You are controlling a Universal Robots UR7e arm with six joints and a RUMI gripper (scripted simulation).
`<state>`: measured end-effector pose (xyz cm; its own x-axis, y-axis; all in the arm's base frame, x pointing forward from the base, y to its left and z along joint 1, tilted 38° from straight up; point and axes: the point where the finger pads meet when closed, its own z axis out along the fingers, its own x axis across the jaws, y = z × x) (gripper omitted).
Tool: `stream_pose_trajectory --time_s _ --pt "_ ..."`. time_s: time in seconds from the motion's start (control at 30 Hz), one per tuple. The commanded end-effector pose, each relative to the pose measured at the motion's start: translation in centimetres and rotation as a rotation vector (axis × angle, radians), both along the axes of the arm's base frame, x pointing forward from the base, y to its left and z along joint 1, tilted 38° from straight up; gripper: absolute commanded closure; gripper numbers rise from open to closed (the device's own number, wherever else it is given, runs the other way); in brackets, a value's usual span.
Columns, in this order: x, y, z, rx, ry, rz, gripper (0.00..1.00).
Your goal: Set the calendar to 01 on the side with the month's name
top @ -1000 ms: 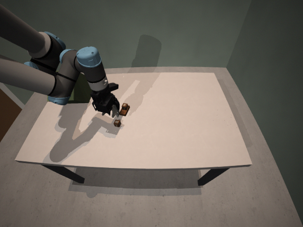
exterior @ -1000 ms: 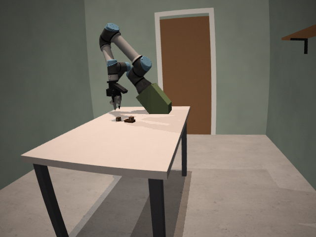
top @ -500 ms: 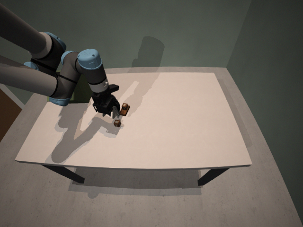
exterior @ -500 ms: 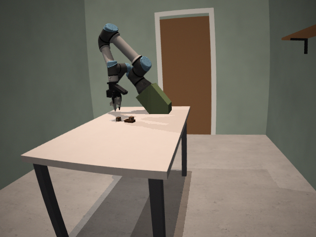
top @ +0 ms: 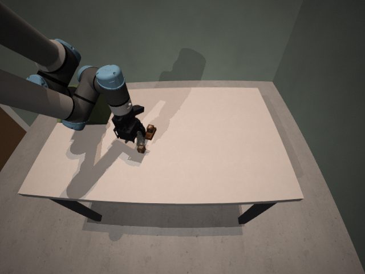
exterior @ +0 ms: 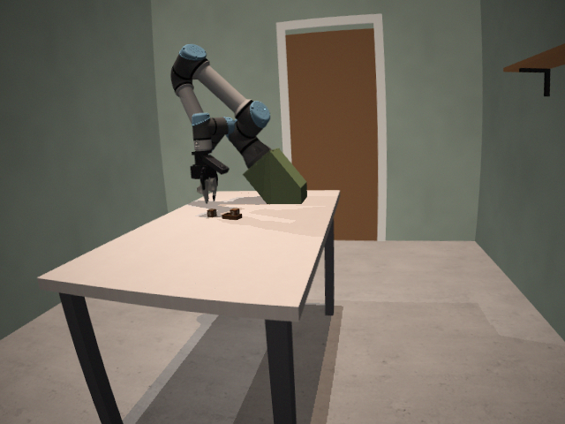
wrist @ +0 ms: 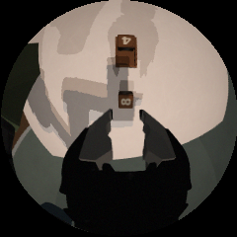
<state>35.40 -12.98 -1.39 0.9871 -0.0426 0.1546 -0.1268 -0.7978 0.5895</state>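
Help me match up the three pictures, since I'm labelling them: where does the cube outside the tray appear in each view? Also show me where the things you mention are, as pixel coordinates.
Top: the loose cube [top: 141, 148] [exterior: 211, 213] [wrist: 125, 101] is left of and below centre, below the tray [top: 149, 136] [exterior: 231, 216] [wrist: 126, 61].
Exterior: left of centre, left of the tray.
Wrist: just above centre, below the tray.
Shared landmark: the tray, holding the other cube [top: 150, 128] [exterior: 234, 211] [wrist: 126, 40].

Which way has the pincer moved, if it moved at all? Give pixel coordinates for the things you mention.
Yes: in the exterior view, the pincer [top: 144, 138] [exterior: 210, 200] [wrist: 125, 110] has come down a little, closer to the loose cube [top: 141, 148] [exterior: 211, 213] [wrist: 125, 101].
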Motion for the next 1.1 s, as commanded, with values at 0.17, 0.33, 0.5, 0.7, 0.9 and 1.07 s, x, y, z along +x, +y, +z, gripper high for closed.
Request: stream_pose_trajectory --time_s 0.17,0.33,0.5,0.7,0.9,1.07 --pt "0.2 -0.7 -0.9 -0.001 -0.002 0.001 0.72" --pt "0.2 -1.0 -1.4 -0.001 -0.002 0.001 0.72" --pt "0.3 -1.3 -1.7 -0.001 -0.002 0.001 0.72" --pt "0.3 -1.4 -1.8 -0.001 -0.002 0.001 0.72" --pt "0.3 -1.4 -1.9 -0.001 -0.002 0.001 0.72" --pt "0.3 -1.4 -1.9 -0.001 -0.002 0.001 0.72"
